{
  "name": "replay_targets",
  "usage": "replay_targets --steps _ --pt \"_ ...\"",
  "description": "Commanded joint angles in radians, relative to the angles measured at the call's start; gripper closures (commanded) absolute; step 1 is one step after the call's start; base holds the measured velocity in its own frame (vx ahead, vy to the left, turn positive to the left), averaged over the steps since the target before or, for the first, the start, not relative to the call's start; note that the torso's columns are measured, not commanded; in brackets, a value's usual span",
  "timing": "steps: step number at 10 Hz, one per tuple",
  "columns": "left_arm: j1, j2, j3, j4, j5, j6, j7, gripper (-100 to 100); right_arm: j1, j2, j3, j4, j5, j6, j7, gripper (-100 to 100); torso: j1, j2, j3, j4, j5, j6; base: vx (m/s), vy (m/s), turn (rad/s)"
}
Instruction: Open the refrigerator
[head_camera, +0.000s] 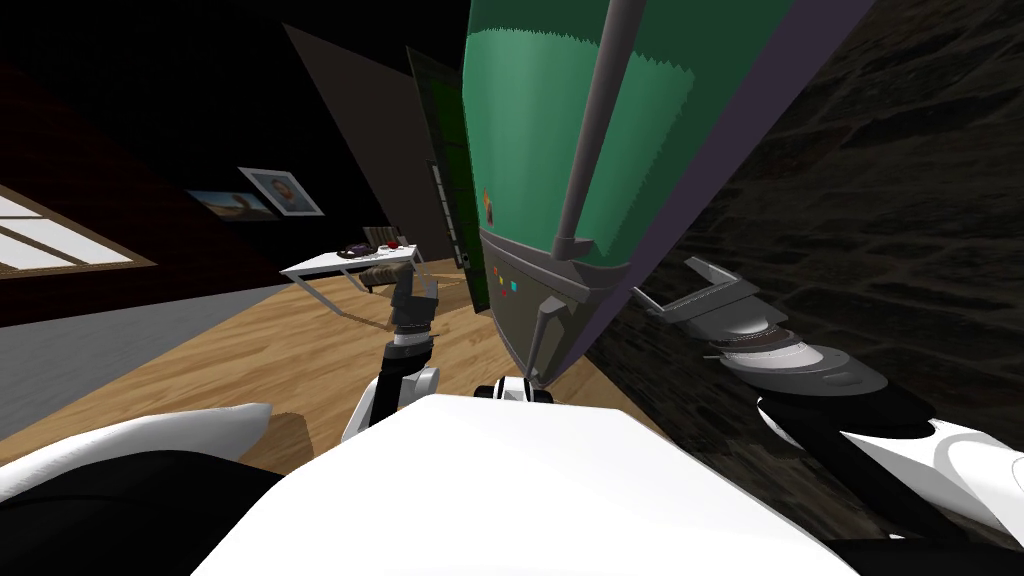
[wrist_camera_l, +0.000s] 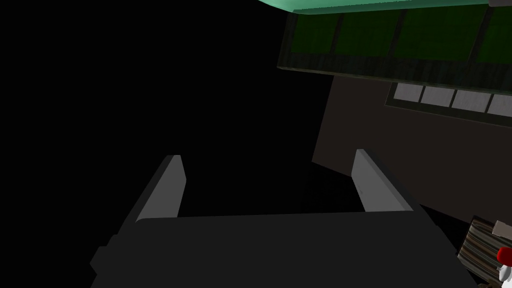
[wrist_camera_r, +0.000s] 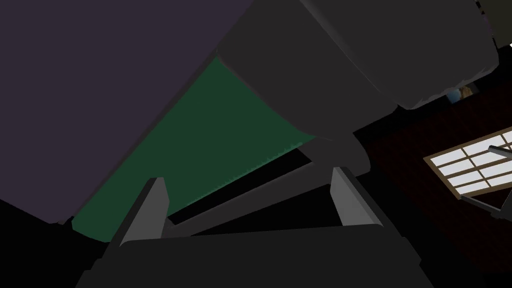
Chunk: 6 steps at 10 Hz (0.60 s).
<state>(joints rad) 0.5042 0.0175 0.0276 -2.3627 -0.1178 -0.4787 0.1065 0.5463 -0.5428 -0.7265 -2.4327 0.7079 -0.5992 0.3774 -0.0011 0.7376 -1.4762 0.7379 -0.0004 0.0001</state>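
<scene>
left arm (head_camera: 398, 378) rises forward, forearm near upright, wrist straight, with the left gripper (head_camera: 413, 283) at its tip. its fingers (wrist_camera_l: 162, 192) stand wide apart and parallel, rising from the dark box, the gap between them unclosed. right arm (head_camera: 960, 445) stretches out low and forward, its grey wrist (head_camera: 770, 345) ringed, ending in the right gripper (head_camera: 668, 287). the right fingers (wrist_camera_r: 150, 205) are likewise spread wide, blades parallel.

I see the refrigerator (head_camera: 530, 140) with a green front, a purple side and a grey handle (head_camera: 597, 110). Its grey lower panel (head_camera: 522, 305) is dotted with small red, cyan and yellow marks (head_camera: 503, 285). The floor (head_camera: 280, 360) is light wood planking, the worktop (head_camera: 320, 263) white, and the wall (head_camera: 900, 200) dark with a brick pattern.
</scene>
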Motion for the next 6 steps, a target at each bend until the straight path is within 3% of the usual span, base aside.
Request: replay_targets --steps 1,6 --pt "0.0 0.0 0.0 0.0 0.0 0.0 0.0 0 0.0 -0.003 -0.023 -0.015 0.021 -0.001 0.032 -100 0.001 0.0 0.0 0.0 0.0 0.0 0.006 0.02 -0.024" --pt "0.0 0.0 0.0 0.0 0.0 0.0 0.0 0 0.0 -0.004 -0.03 -0.021 0.028 -0.002 0.042 -100 0.002 0.0 0.0 0.0 0.001 0.0 -0.002 0.01 0.009"
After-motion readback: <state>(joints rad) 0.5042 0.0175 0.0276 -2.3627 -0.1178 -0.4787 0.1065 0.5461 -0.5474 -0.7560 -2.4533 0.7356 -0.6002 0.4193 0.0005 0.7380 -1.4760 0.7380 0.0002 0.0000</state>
